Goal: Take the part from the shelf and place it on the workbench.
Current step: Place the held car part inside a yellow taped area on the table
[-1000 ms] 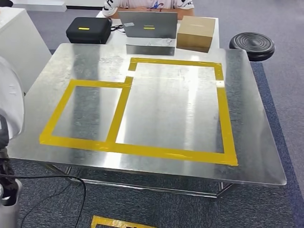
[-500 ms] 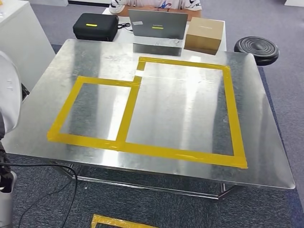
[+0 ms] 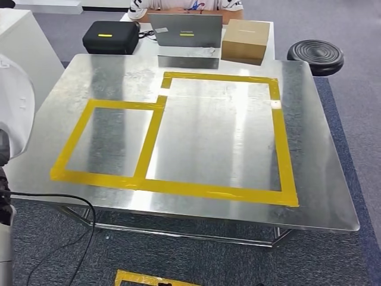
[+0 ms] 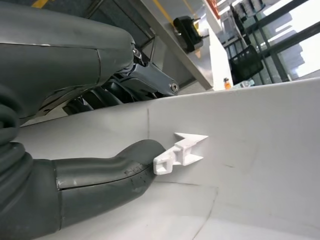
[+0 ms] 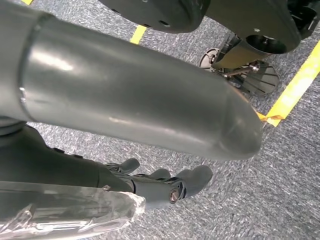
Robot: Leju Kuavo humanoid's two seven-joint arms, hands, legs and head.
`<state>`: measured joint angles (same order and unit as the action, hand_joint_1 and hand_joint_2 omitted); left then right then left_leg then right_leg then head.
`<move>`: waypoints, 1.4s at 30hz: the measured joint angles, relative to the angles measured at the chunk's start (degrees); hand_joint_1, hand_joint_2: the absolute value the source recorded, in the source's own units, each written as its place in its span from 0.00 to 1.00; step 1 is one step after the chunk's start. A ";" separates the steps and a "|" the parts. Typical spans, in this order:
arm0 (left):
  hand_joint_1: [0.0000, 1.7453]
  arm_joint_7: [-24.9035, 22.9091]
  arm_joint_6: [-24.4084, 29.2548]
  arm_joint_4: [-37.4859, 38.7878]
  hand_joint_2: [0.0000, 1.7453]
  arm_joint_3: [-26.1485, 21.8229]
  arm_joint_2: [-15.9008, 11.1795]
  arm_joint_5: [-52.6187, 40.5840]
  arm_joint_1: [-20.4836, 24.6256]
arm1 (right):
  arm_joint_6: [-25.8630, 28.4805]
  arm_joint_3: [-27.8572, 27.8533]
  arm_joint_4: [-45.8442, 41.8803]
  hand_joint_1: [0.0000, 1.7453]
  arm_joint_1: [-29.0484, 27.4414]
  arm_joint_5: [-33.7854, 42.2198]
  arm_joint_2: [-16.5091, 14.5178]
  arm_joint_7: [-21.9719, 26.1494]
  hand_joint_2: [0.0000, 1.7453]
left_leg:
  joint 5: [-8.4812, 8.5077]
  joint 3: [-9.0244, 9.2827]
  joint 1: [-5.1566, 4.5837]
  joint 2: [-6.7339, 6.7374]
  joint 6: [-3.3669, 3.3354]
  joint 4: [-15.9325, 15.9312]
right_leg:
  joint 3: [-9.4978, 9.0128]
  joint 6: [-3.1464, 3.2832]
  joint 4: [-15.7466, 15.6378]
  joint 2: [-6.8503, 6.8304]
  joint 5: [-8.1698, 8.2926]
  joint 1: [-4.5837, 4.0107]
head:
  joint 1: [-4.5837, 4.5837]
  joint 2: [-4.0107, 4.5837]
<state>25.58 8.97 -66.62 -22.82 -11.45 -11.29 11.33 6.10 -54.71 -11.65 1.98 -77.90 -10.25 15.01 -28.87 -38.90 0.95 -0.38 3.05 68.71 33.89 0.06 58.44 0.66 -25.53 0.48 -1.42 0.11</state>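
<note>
Head view: the metal workbench (image 3: 314,173) is lying ahead of the robot, its shiny top carrying two adjoining rectangles of yellow tape (image 3: 155,128), a smaller one to the left and a larger one to the right. At the far edge, a second table is bearing a black case (image 3: 111,37), an open laptop (image 3: 186,31) and a cardboard box (image 3: 246,40); a person (image 3: 184,6) is sitting behind the laptop. A black round stool (image 3: 315,56) is standing on the grey carpet beside the bench's far right corner. A black cable (image 3: 67,202) is trailing across the floor at the lower left, and a strip of yellow floor tape (image 3: 148,279) is showing at the bottom edge. The white part (image 3: 15,107) is protruding into the frame at the left edge, off the bench and not yet set down on it.

Left wrist view: the left hand (image 4: 90,125) is gripping the part (image 4: 245,165), a large white moulded shell with a small white clip standing out from its surface. The thick grey thumb (image 4: 113,172) is pressing against one face while the darker fingers (image 4: 124,82) are closing over the opposite edge. Shelving holding a dark basket (image 4: 247,62) is standing in the background.

Right wrist view: the right hand (image 5: 166,182) is hanging above the grey carpet, holding nothing, its thumb (image 5: 136,100) extending straight and its fingers (image 5: 194,179) lying loosely apart. Yellow floor tape (image 5: 294,92) is crossing the carpet beyond it.
</note>
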 joint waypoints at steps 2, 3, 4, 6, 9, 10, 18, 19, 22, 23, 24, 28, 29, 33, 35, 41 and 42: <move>1.00 0.17 -0.18 0.69 1.00 0.15 -0.18 -0.01 0.69 | -0.03 0.07 -0.01 0.00 0.03 -0.01 0.08 0.01 0.00 | 3.29 3.58 0.22 0.04 0.06 -7.62 | 0.03 -0.46 0.19 0.10 -0.15 -0.10 | -0.07 0.00; 1.00 0.23 -0.28 1.01 1.00 0.25 -0.22 -0.01 1.01 | -0.05 0.09 -0.01 0.00 0.03 -0.01 0.12 0.01 0.00 | 3.90 4.67 0.24 0.01 -0.13 -10.05 | 0.14 -0.80 0.27 0.14 -0.18 -0.22 | -0.05 0.00; 1.00 0.29 -0.44 1.33 1.00 0.37 -0.21 -0.01 1.23 | -0.09 0.10 -0.01 0.00 0.00 -0.02 0.17 0.02 0.00 | 3.90 5.13 0.18 -0.04 -0.44 -11.24 | 0.26 -1.13 0.28 0.16 -0.17 -0.34 | -0.08 0.00; 1.00 0.38 -0.94 1.87 1.00 0.70 -0.16 -0.07 1.53 | -0.19 0.13 0.00 0.00 -0.03 -0.05 0.21 0.03 0.00 | 3.83 5.08 0.06 -0.12 -1.36 -11.50 | 0.41 -1.66 0.12 0.15 -0.08 -0.35 | -0.07 0.00; 1.00 0.43 -1.42 2.70 1.00 1.45 0.00 -0.76 2.76 | -0.41 0.30 0.00 0.00 0.04 -0.10 0.29 0.07 0.00 | 3.99 5.18 0.24 -0.04 -2.45 -11.67 | 2.40 -2.42 4.10 -0.07 -2.58 -0.27 | 0.32 0.00; 1.00 0.43 -1.42 3.16 1.00 1.80 0.08 -1.10 3.29 | -0.48 0.42 0.00 0.00 0.08 -0.12 0.31 0.10 0.00 | 3.97 5.20 0.21 -0.03 -2.68 -11.67 | 4.15 -2.59 7.80 -0.14 -4.36 -0.27 | 0.51 0.00; 1.00 0.58 -1.21 8.24 1.00 4.84 0.78 -2.73 7.59 | -0.59 1.18 0.04 0.00 0.28 -0.96 0.75 0.28 0.00 | 3.66 5.61 -0.40 -0.21 -2.54 -11.55 | 2.10 -1.71 2.05 -0.13 0.56 -0.46 | 0.60 0.00; 1.00 0.58 -1.18 8.78 1.00 5.09 0.80 -2.80 8.16 | -0.60 1.22 0.05 0.00 0.32 -0.96 0.78 0.31 0.00 | 3.70 5.57 -0.48 -0.22 -2.29 -11.57 | 1.35 -1.57 0.65 -0.09 0.75 -0.52 | 0.57 0.00; 1.00 0.58 -1.21 10.13 1.00 5.68 0.82 -2.97 9.36 | -0.65 1.37 0.07 0.00 0.28 -0.97 0.83 0.33 0.00 | 3.75 5.55 -0.41 -0.18 -1.37 -11.80 | 1.21 -0.86 0.23 0.03 0.93 -0.51 | 0.55 0.00; 1.00 0.58 -1.22 10.45 1.00 5.84 0.79 -3.00 9.65 | -0.66 1.40 0.07 0.00 0.31 -0.97 0.86 0.33 0.00 | 3.14 5.26 -0.40 -0.13 -1.07 -11.12 | 1.16 -0.54 0.07 0.04 1.05 -0.40 | 0.46 0.00; 1.00 0.58 -1.21 10.74 1.00 5.96 0.74 -3.01 9.94 | -0.66 1.43 0.07 0.00 0.35 -0.98 0.90 0.33 0.00 | 1.93 4.45 -0.39 -0.08 -0.79 -9.28 | 1.09 -0.30 -0.09 0.04 1.15 -0.26 | 0.36 0.00; 1.00 0.58 -1.15 12.57 1.00 6.50 0.77 -3.11 10.65 | -0.79 1.50 0.07 0.00 0.28 -0.99 0.94 0.32 0.00 | -3.59 -1.89 -0.33 -0.03 -0.17 3.98 | 1.08 -0.01 -0.13 -0.01 1.12 -0.20 | 0.16 0.00; 1.00 0.58 -1.12 13.07 1.00 6.60 0.78 -3.14 10.75 | -0.80 1.51 0.07 0.00 0.25 -1.01 0.95 0.31 0.00 | -3.02 -2.22 -0.29 -0.03 -0.15 4.50 | 1.08 -0.01 -0.12 0.00 1.12 -0.20 | 0.13 0.00; 1.00 0.73 -0.90 15.05 1.00 6.81 0.73 -3.26 12.77 | -0.83 1.55 0.07 0.00 0.31 -1.04 1.04 0.27 0.00 | 3.70 3.50 -0.08 -0.01 -0.37 -7.85 | 1.27 -0.59 0.22 0.02 1.08 -0.48 | 0.08 0.00; 1.00 0.96 -0.75 16.34 1.00 6.89 0.68 -3.26 13.96 | -0.83 1.58 0.07 0.00 0.33 -1.04 1.14 0.27 0.00 | 4.08 4.73 -0.15 -0.11 -0.98 -10.97 | 1.70 -1.18 0.46 0.03 1.17 -0.75 | 0.07 0.00; 1.00 1.44 -0.54 19.22 1.00 6.90 0.64 -2.78 15.25 | -0.85 1.63 0.07 0.00 0.17 -1.04 1.35 0.23 0.00 | 4.26 4.57 -0.11 -0.05 -2.97 -11.23 | 6.27 -2.75 9.31 -0.19 -3.67 -0.44 | 0.73 0.00; 1.00 1.48 -0.44 19.74 1.00 6.89 0.65 -2.50 15.38 | -0.87 1.67 0.09 0.00 0.14 -1.04 1.35 0.17 0.00 | 4.24 4.56 -0.16 -0.05 -3.10 -11.23 | 8.03 -2.84 13.01 -0.20 -5.14 -0.42 | 0.78 0.00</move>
<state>27.05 8.53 -46.88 -15.93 -10.79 -13.79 26.72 5.22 -53.04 -11.56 2.12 -78.94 -8.90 15.18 -24.63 -34.34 0.79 -0.43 -0.05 57.48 41.93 -2.78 71.45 0.46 -30.67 0.07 -0.63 0.11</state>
